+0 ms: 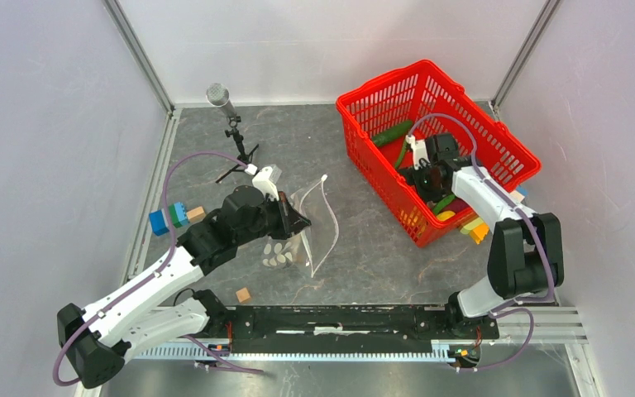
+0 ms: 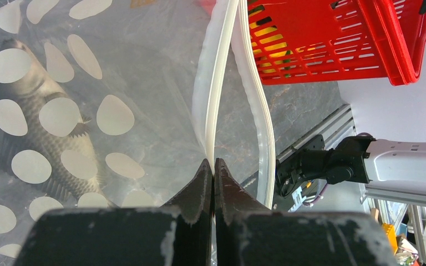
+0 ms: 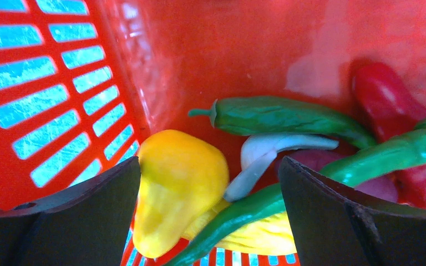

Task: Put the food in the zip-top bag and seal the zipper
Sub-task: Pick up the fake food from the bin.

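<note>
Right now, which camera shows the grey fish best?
Left wrist: the grey fish shows large and sharp through the dotted zip-top bag. Top external shows the bag, but the fish cannot be made out. Right wrist shows the red basket from inside, with vegetables, not the fish.

One red mesh basket (image 1: pixel 384 91) far right on grey surface (image 1: pixel 364 256); microphone (image 1: pixel 218 95) on small tripod (image 1: pixel 238 153) far left; blue-green blocks (image 1: pixel 169 217) just beside wooden cube (image 1: pixel 196 214); second cube (image 1: pixel 243 294) nearer front.
</note>
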Tool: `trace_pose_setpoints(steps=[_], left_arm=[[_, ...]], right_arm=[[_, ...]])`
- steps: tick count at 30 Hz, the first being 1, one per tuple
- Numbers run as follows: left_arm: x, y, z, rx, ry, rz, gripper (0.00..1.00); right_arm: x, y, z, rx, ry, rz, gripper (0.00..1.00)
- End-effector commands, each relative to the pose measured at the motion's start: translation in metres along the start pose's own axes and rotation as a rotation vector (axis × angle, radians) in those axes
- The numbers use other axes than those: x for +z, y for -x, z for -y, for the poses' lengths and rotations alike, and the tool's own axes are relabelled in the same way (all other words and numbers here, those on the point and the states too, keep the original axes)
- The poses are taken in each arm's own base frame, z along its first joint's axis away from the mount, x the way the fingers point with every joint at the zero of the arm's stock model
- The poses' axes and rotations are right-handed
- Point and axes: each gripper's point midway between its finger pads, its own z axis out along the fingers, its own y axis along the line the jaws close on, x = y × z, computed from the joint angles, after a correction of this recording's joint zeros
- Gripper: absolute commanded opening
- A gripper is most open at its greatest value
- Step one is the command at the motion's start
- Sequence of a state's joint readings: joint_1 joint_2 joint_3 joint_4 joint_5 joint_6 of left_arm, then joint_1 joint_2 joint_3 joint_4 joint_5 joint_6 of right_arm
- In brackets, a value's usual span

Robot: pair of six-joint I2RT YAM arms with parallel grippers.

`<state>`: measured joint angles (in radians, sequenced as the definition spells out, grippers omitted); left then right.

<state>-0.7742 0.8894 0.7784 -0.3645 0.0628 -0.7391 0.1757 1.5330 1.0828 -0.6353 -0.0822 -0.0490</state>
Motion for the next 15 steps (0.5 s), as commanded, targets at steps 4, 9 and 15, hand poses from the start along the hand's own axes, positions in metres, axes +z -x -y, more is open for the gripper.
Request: trace_pose_setpoints(steps=[4,9,15], left_arm=[[-0.001,0.005,0.004,0.034,-0.022,0.017,0.02],[-0.002,0.004,0.004,0.033,-0.022,0.016,0.02],[-0.005,0.005,0.0,0.035,-0.005,0.027,0.02]], right_arm=[[0.015,-0.027,-0.009,-0.067,0.072,-0.085,0.98],[0.034,-0.029,-0.002,-0.019,0.04,-0.089,0.94],[0.027,-0.028,-0.007,-0.03,0.076,-0.091,0.96]])
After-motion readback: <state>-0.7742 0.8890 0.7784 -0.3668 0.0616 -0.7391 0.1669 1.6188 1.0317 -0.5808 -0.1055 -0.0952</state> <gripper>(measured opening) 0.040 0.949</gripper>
